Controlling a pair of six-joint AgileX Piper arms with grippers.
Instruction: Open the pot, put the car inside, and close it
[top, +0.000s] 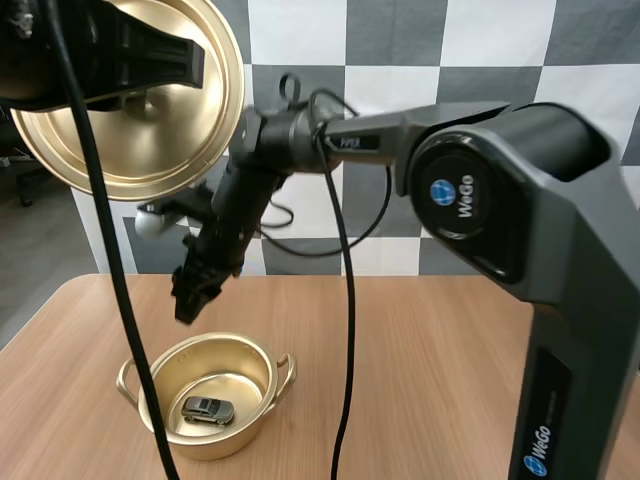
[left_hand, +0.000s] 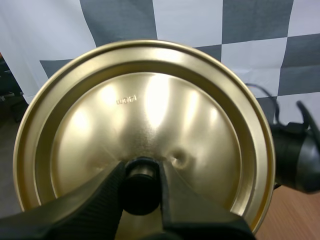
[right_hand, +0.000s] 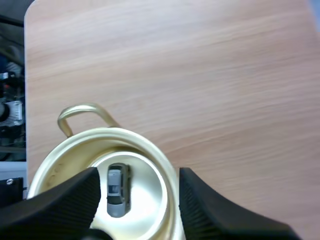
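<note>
Open gold pot (top: 215, 443) upright, grey car (top: 208, 410) inside, gold lid (top: 170, 140) aloft

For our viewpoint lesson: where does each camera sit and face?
High view: behind and above bases, looking down on wooden table; right arm shows.
Left wrist view: left arm, facing round gold metal lid in left pincer.
Right wrist view: right arm, looking down past open right pincer into gold metal pot.
Shared: high, right wrist show small grey toy car.

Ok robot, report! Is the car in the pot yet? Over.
Left gripper shut on lid, held high. Right gripper open over pot, in the lid's way. Car inside pot.
</note>
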